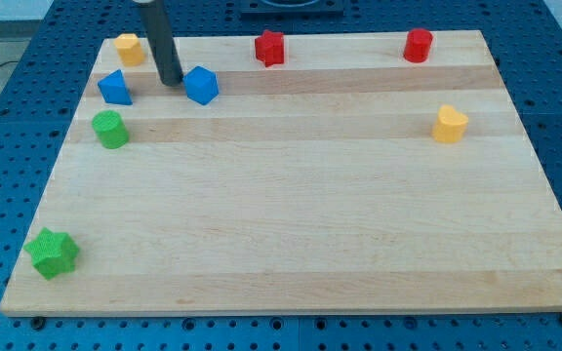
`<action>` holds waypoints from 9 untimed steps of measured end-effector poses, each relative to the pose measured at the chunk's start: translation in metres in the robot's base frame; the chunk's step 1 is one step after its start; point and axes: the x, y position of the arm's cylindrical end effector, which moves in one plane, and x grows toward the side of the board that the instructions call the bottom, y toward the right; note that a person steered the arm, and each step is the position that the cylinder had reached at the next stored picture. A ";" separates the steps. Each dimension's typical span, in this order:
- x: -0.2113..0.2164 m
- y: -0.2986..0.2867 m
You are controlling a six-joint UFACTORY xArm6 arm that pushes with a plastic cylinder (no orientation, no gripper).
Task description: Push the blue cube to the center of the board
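Observation:
The blue cube sits on the wooden board near the view's top left. My tip is just to the left of the cube, very close to it or touching it. A second blue block, of a wedge-like shape, lies further left of the tip. The rod rises from the tip to the view's top edge.
A yellow block is at the top left corner. A green cylinder and a green star stand along the left side. A red block and a red cylinder are at the top. A yellow block is at the right.

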 end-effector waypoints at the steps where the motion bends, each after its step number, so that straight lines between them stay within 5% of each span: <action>1: 0.022 0.058; 6: -0.014 0.175; 9: 0.132 0.152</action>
